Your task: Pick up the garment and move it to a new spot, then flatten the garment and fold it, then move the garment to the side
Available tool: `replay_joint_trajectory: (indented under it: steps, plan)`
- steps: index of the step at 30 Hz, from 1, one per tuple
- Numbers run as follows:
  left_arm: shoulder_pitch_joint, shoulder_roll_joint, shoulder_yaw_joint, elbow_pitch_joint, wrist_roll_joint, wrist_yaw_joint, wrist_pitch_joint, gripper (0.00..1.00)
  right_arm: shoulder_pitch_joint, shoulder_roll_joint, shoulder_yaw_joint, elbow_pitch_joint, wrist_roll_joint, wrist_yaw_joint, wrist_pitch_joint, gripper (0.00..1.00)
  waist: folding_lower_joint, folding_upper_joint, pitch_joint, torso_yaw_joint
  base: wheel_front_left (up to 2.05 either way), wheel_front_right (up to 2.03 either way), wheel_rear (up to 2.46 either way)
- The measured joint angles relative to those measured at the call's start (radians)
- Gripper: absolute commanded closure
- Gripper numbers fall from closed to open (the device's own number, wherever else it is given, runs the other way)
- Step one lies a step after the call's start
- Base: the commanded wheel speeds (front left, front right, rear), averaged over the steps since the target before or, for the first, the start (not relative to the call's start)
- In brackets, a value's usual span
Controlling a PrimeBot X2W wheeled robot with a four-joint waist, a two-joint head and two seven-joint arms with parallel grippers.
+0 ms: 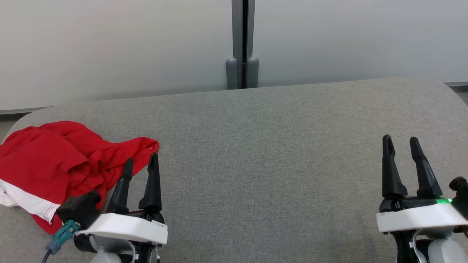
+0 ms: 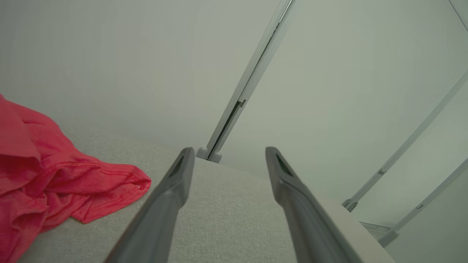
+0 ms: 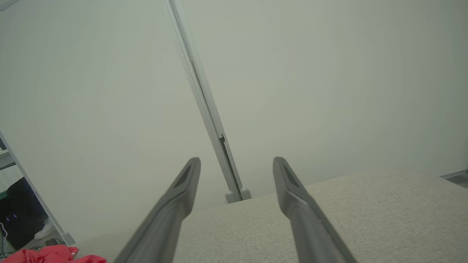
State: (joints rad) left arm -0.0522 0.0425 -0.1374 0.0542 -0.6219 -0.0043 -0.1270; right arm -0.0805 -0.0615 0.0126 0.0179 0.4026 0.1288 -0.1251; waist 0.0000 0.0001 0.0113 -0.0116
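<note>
At the left end of the grey woven-fabric tabletop (image 1: 256, 153), the crumpled red-and-white jersey garment (image 1: 55, 164) lies in a loose heap, not yet lifted. Seen from the head view, its long axis runs from its white-edged end by the table's near-left edge, up and across to a hemmed red flap that tapers toward the table's middle.

That flap is the point the pick turns on. It ends just beside the left gripper (image 1: 141, 158), on that gripper's outer side. In the left wrist view the garment (image 2: 55, 182) sits wholly to the left of the left gripper (image 2: 229, 149). The flap's corner is near the closer finger but apart from it, and bare tabletop lies between the 2 fingers. Lower down, where that finger overlaps the red edge in the head view, it is above the cloth, not touching it.

Both pairs of jaws stand wide and hold nothing. The right gripper (image 1: 400, 138) hangs over the table's right end, well apart from the heap. In its own wrist view the right gripper (image 3: 237, 159) points at the pale wall panel (image 3: 329, 91), with the garment (image 3: 51, 255) a red scrap at the lower-left corner.

By my judgement the left arm is much the nearer. The grasp calls for a shift to its left, bringing the flap or a raised fold between the fingers, not a straight reach ahead.
</note>
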Motion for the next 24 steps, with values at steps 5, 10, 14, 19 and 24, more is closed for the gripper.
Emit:
replay_joint_trajectory:
  steps: [5, 10, 14, 19, 24]
  plan:
    - [0.0, 0.001, -0.031, 0.009, 0.077, 0.031, -0.015, 0.0, 0.008, 0.005, 0.013, 0.014, -0.073, 0.0, -0.014, 0.0, 0.0001, 0.0, 0.0, -0.002, 0.0, 0.0, 0.0]
    - [0.0, 0.003, -0.058, 0.012, 0.159, 0.043, -0.026, 0.0, 0.009, 0.007, 0.019, 0.026, -0.137, 0.0, -0.027, 0.0, 0.0, 0.0, 0.001, -0.002, 0.0, 0.0, 0.0]
    - [0.0, 0.005, -0.079, 0.015, 0.211, 0.06, -0.037, 0.0, 0.009, 0.009, 0.023, 0.04, -0.174, 0.0, -0.035, 0.0, 0.0, 0.0, 0.002, 0.0, 0.0, 0.0, 0.0]
    - [0.0, 0.01, -0.105, 0.021, 0.268, 0.087, -0.049, 0.0, 0.009, 0.011, 0.023, 0.052, -0.243, 0.0, -0.051, 0.0, 0.0, 0.0, 0.001, 0.004, 0.0, 0.0, 0.0]
    - [-0.001, 0.018, -0.126, 0.024, 0.315, 0.105, -0.06, 0.0, 0.009, 0.011, 0.028, 0.059, -0.308, 0.0, -0.061, 0.0, 0.0, 0.0, -0.001, 0.007, 0.0, 0.0, 0.0]
